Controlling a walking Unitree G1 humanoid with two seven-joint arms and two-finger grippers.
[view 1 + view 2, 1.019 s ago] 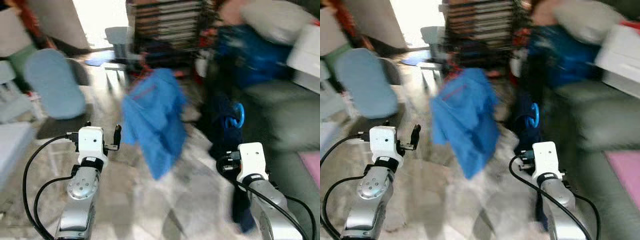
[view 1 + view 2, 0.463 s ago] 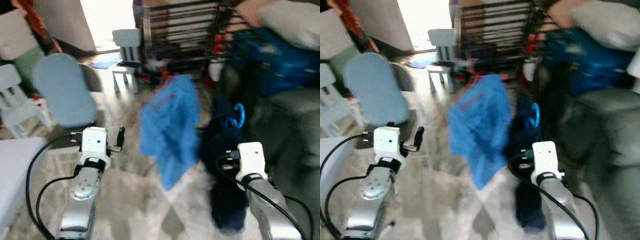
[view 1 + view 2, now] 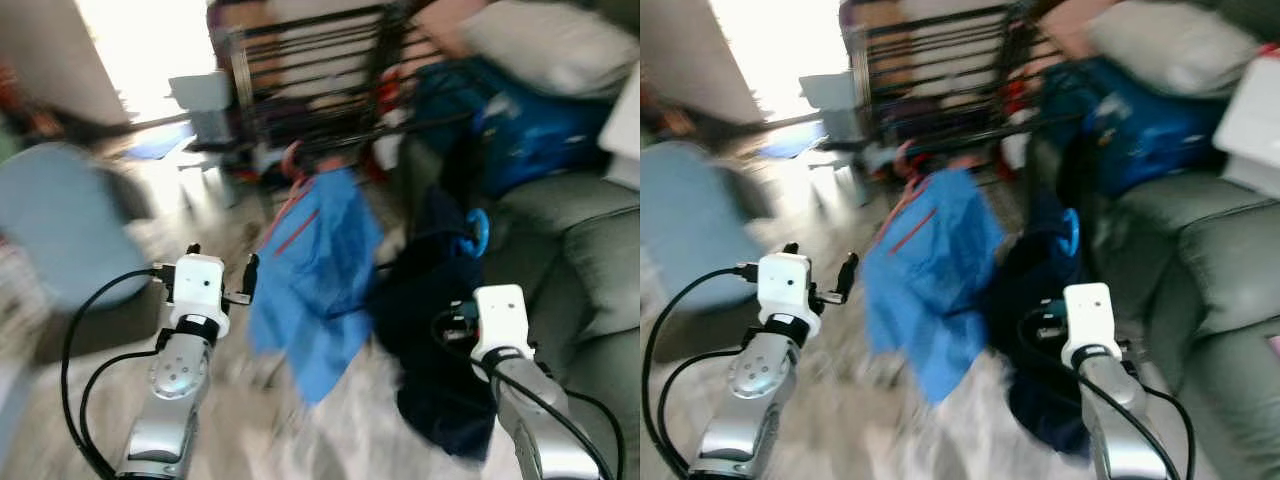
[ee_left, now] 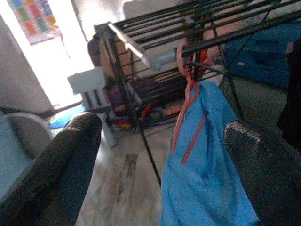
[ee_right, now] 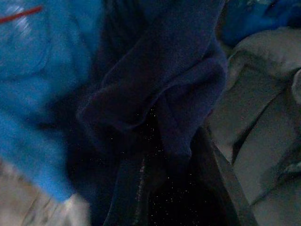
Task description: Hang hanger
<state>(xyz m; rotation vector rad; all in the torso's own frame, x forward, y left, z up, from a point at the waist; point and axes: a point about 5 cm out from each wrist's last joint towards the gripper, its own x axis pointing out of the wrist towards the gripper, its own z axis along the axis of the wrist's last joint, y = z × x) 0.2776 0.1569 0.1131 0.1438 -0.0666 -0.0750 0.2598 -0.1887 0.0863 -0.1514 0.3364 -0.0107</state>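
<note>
— Where is the hanger now?

— You can see a pink hanger (image 4: 187,77) hooked on a bar of the black drying rack (image 4: 141,37), and a bright blue garment (image 3: 318,275) with a red stripe hangs from it. Just beside it on your right is a dark navy garment (image 3: 435,330) with a blue hanger hook (image 3: 478,230) at its top. The head views are blurred, so the finer details I cannot tell.

— And your grippers?

— The left gripper (image 4: 164,155) is raised in front of the rack, pointing at the blue garment. Its two black fingers (image 4: 61,160) stand wide apart and nothing is between them. The right gripper (image 5: 155,188) is pressed into the navy cloth. Its wrist view is very dark, and in the head view the white wrist block (image 3: 497,318) sits against the fabric, so I cannot tell how far its fingers are apart or if they grasp the cloth.

— What else is around?

— A grey-green sofa (image 3: 580,260) is on your right, with blue fabric and a pale cushion (image 3: 545,45) piled on it. A small white chair (image 4: 91,89) stands to the left of the rack, near the bright doorway.
</note>
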